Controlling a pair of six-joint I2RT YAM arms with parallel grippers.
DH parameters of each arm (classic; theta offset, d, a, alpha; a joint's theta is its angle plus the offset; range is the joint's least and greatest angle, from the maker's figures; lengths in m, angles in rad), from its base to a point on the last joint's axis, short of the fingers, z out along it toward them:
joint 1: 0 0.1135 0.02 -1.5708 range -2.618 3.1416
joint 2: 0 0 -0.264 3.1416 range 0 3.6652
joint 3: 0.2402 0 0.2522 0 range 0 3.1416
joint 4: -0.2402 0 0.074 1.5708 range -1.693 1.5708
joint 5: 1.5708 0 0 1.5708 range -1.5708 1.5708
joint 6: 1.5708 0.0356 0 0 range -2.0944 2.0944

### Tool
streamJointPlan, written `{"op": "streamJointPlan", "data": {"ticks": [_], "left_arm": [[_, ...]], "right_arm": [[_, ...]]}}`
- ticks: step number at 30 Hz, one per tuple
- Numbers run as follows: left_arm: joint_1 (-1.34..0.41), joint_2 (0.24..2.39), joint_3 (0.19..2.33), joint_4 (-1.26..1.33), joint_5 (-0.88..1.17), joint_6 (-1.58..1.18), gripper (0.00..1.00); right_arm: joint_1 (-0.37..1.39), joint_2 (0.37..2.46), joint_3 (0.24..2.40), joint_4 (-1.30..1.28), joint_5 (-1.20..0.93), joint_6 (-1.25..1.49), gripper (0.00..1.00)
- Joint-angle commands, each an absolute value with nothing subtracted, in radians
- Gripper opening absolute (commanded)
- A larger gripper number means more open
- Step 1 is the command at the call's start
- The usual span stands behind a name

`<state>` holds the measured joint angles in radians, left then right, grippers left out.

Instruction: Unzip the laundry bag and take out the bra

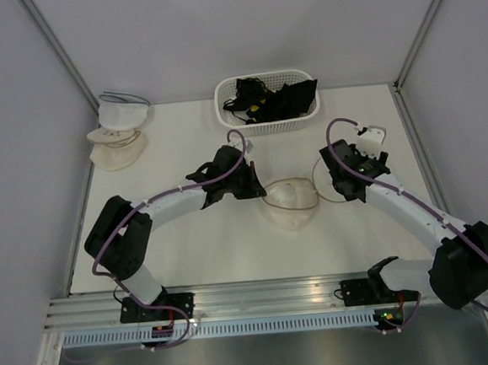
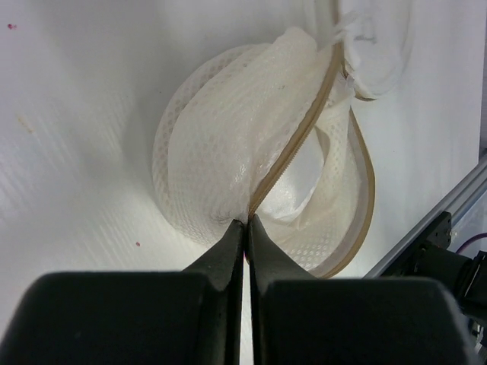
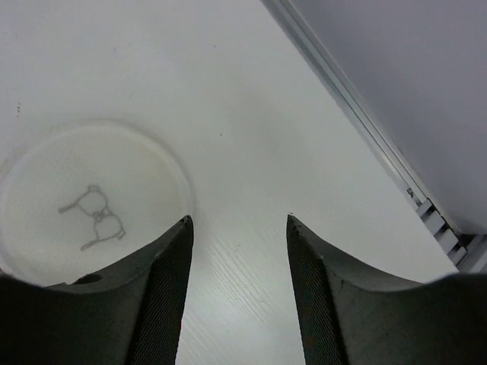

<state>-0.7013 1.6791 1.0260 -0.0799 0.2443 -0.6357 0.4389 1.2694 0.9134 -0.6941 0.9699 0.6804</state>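
Observation:
The laundry bag (image 1: pixel 289 202), a round cream mesh pouch, lies mid-table between my arms. In the left wrist view the laundry bag (image 2: pixel 221 152) is partly unzipped, and its beige zip tape runs from my fingertips up to the right. My left gripper (image 2: pixel 247 222) is shut on the bag's zip edge; it also shows in the top view (image 1: pixel 257 190). Soft white fabric (image 2: pixel 303 186), apparently the bra, shows inside the opening. My right gripper (image 3: pixel 239 222) is open and empty over bare table, just right of the bag (image 3: pixel 91 198). It also shows in the top view (image 1: pixel 338 194).
A white basket (image 1: pixel 221 108) with black garments (image 1: pixel 275 100) stands at the back centre. Stacked cream and white dome pouches (image 1: pixel 117 133) lie at the back left. An aluminium rail (image 1: pixel 253 296) runs along the near edge. Grey walls close both sides.

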Motion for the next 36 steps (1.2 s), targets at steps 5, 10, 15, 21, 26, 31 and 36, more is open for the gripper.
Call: {"op": "streamJointPlan", "data": {"ticks": [5, 10, 15, 21, 26, 31, 36], "left_arm": [[-0.690, 1.617, 0.989, -0.069, 0.265, -0.589, 0.02], [-0.690, 1.611, 0.968, -0.035, 0.302, -0.592, 0.02], [-0.690, 1.608, 0.947, -0.035, 0.308, -0.589, 0.02], [-0.693, 1.626, 0.931, -0.011, 0.340, -0.607, 0.02], [-0.698, 1.626, 0.927, -0.006, 0.351, -0.620, 0.02], [-0.698, 1.618, 0.920, -0.006, 0.342, -0.621, 0.02], [-0.696, 1.621, 0.922, -0.006, 0.337, -0.627, 0.02]], "right_arm": [[0.431, 1.025, 0.855, -0.426, 0.590, 0.462, 0.59], [0.433, 1.121, 0.784, -0.305, 0.175, 0.414, 0.59], [0.442, 1.178, 0.710, -0.132, -0.144, 0.425, 0.59], [0.503, 1.226, 0.699, -0.045, -0.253, 0.428, 0.60], [0.546, 1.319, 0.713, -0.026, -0.212, 0.428, 0.60], [0.569, 1.408, 0.744, -0.061, -0.105, 0.408, 0.59], [0.584, 1.476, 0.753, -0.046, -0.143, 0.391, 0.56]]}}
